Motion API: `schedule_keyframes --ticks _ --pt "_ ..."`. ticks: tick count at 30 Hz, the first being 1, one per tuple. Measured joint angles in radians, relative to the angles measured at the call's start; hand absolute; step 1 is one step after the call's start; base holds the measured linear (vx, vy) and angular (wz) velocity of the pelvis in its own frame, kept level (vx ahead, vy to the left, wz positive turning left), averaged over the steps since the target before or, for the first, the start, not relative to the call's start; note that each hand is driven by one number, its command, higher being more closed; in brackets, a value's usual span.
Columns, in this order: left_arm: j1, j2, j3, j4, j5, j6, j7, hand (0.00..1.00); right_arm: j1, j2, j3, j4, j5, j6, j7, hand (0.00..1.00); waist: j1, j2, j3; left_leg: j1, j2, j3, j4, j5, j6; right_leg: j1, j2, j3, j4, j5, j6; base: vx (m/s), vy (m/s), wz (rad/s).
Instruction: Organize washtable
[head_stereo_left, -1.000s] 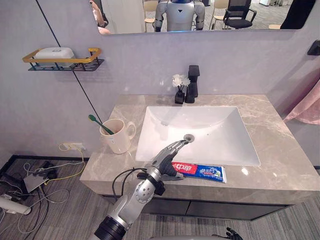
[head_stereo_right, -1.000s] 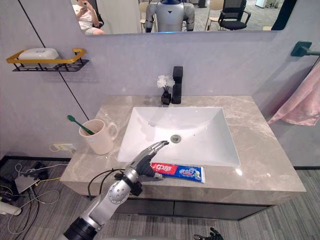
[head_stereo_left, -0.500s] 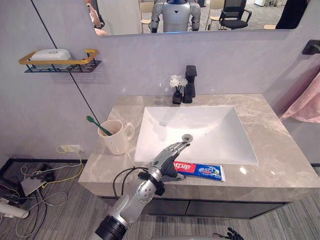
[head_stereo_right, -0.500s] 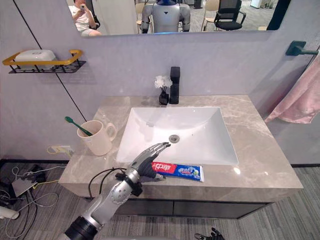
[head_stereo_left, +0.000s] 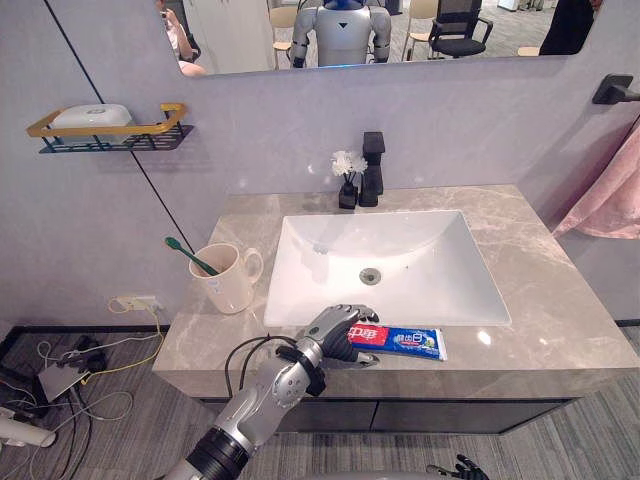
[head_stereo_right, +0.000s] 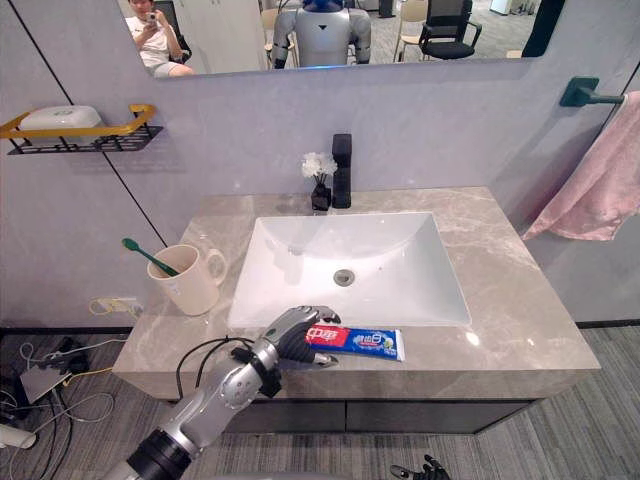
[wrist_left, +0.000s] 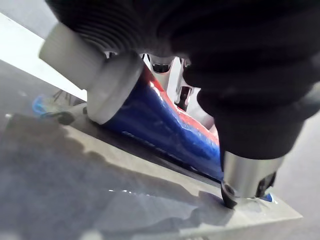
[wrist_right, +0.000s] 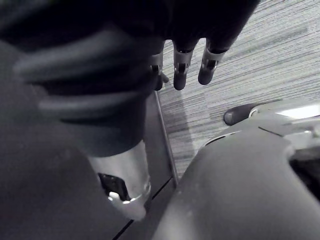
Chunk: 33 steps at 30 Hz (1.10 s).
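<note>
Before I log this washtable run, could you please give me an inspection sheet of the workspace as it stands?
Surface: grey marble countertop around a white sink.
Job's things: toothpaste tube lying flat on the counter's front strip; green toothbrush standing in the mug left of the sink.
Clutter: small flower vase beside the black faucet at the back.
Hands: left hand curled round the tube's red end; right hand hanging low over the floor, fingers relaxed.
Cables: loose cables on the floor by a wall socket, left of the cabinet.
Surroundings: wall shelf with a soap box, mirror, pink towel on the right.
</note>
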Motion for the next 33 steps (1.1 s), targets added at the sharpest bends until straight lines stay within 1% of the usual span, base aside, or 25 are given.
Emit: schedule_keyframes --ticks 2,7,10,14,16,18,24,29,30,31,33 --pt "-0.012 0.000 0.007 0.004 -0.007 0.014 -0.001 1.00 0.000 0.000 0.000 -0.002 0.010 0.000 0.001 0.00 -0.001 0.005 -0.003 0.001 0.000 0.012 0.001 -0.005 -0.001 -0.006 0.004 0.016 0.001 0.001 -0.001 -0.01 -0.004 -0.19" --pt "-0.018 0.002 0.030 0.002 -0.050 0.015 -0.006 1.00 0.004 0.000 0.000 -0.016 0.045 0.000 0.002 0.00 -0.011 0.009 -0.006 0.000 0.004 0.013 0.007 -0.011 -0.006 -0.006 0.009 0.018 0.003 0.001 -0.002 0.02 -0.024 -0.04" --pt "-0.015 0.015 0.029 -0.005 -0.070 0.015 -0.027 1.00 0.004 -0.001 0.000 -0.027 0.049 0.000 0.004 0.00 -0.010 0.007 -0.004 0.000 0.012 0.014 0.036 -0.032 -0.006 0.007 0.011 0.018 0.004 0.001 -0.002 -0.02 -0.029 -0.02" --pt "-0.014 0.021 0.033 -0.005 -0.081 0.025 -0.026 1.00 0.003 -0.001 0.001 -0.036 0.054 -0.003 0.019 0.00 -0.011 0.013 -0.003 0.001 0.013 0.015 0.037 -0.032 -0.006 0.006 0.010 0.020 0.008 0.000 -0.002 -0.06 -0.013 -0.01" --pt "-0.013 0.025 0.039 -0.005 -0.088 0.028 -0.026 1.00 0.006 -0.001 0.002 -0.036 0.054 -0.003 0.020 0.00 -0.016 0.014 -0.003 0.002 0.013 0.015 0.037 -0.032 -0.006 0.006 0.010 0.020 0.008 0.000 -0.002 -0.05 -0.014 -0.02" --pt "-0.012 0.039 0.041 -0.008 -0.101 0.028 -0.023 1.00 0.017 -0.002 0.001 -0.036 0.054 -0.003 0.019 0.00 -0.021 0.014 -0.003 0.002 0.015 0.018 0.037 -0.032 -0.006 0.005 0.012 0.023 0.008 0.000 -0.002 -0.03 -0.017 -0.03" --pt "0.013 0.040 0.071 -0.030 -0.127 0.031 -0.020 1.00 0.023 -0.002 -0.011 -0.046 0.052 -0.002 0.012 0.00 -0.020 0.012 -0.002 0.001 0.016 0.034 0.034 -0.034 -0.007 -0.004 0.012 0.037 0.008 0.001 -0.002 -0.02 -0.010 -0.06" --pt "0.050 0.040 0.109 -0.098 -0.144 0.035 -0.008 1.00 0.045 -0.004 -0.091 -0.134 0.041 -0.003 -0.008 0.00 -0.018 0.005 -0.001 -0.001 0.015 0.043 0.034 -0.038 -0.006 -0.012 0.011 0.047 0.009 0.001 -0.002 -0.01 -0.003 -0.05" --pt "0.054 0.038 0.122 -0.117 -0.160 0.036 0.007 1.00 0.054 -0.005 -0.113 -0.168 0.035 -0.003 -0.013 0.00 -0.019 -0.002 0.000 -0.001 0.016 0.045 0.034 -0.038 -0.006 -0.013 0.011 0.048 0.009 0.001 -0.002 0.00 0.000 0.00" --pt "0.054 0.037 0.129 -0.128 -0.161 0.036 0.008 1.00 0.061 -0.005 -0.124 -0.191 0.034 -0.003 -0.017 0.00 -0.018 -0.003 0.000 -0.001 0.016 0.047 0.034 -0.038 -0.007 -0.013 0.011 0.049 0.009 0.001 -0.002 -0.03 -0.014 -0.05" --pt "0.071 0.026 0.167 -0.192 -0.168 0.037 0.023 1.00 0.086 -0.012 -0.167 -0.294 0.030 -0.004 -0.029 0.00 -0.019 -0.009 -0.003 -0.003 0.018 0.060 0.034 -0.041 -0.006 -0.024 0.012 0.064 0.013 0.001 -0.002 -0.04 -0.009 -0.18"
